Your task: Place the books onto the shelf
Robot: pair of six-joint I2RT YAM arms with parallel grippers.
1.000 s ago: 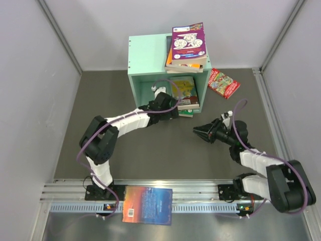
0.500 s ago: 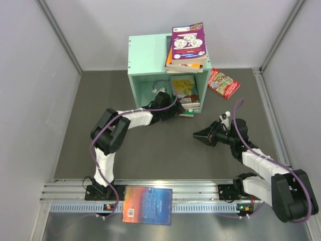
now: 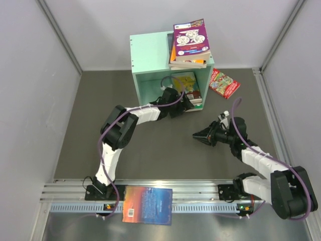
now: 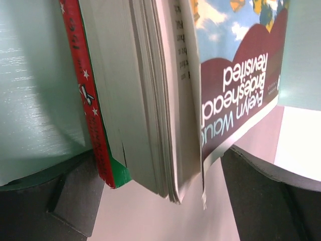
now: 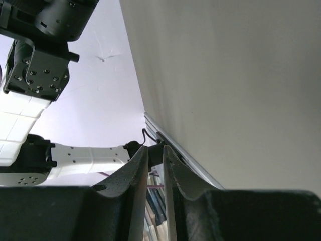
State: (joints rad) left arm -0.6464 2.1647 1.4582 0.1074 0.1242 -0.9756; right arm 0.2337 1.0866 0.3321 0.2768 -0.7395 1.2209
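Grip: the left hand (image 3: 186,102) is spread wide at the mouth of the shelf (image 3: 150,52), and nothing is clamped in it.
Fingers: from the left wrist, the two dark fingers (image 4: 75,201) are seen on either side of the lower edges of books lying flat in the shelf; a clear gap is left on the right side.
Between the fingers: a book with a red spine (image 4: 90,100) and a paperback (image 4: 241,95) titled "Brideshead Revisited" are seen, their pages fanned slightly apart.
Shelf: a mint-green box is set at the far side of the counter (image 3: 150,150), its open front turned toward the arms; the flat-lying books (image 3: 189,86) are kept in its right half.
Shelf top: a stack of books (image 3: 189,42) is piled there, a purple one uppermost, overhanging the right edge.
Beside the shelf: a red book (image 3: 223,83) is laid flat on the counter to the right, apart from the box.
Right hand (image 3: 198,135): it is almost closed, with only a thin slit between the fingers; nothing is held, and it is pointed left, well apart from the shelf.
Near edge: a blue-and-orange book (image 3: 148,205) is laid on the metal rail (image 3: 65,191) between the arm bases.
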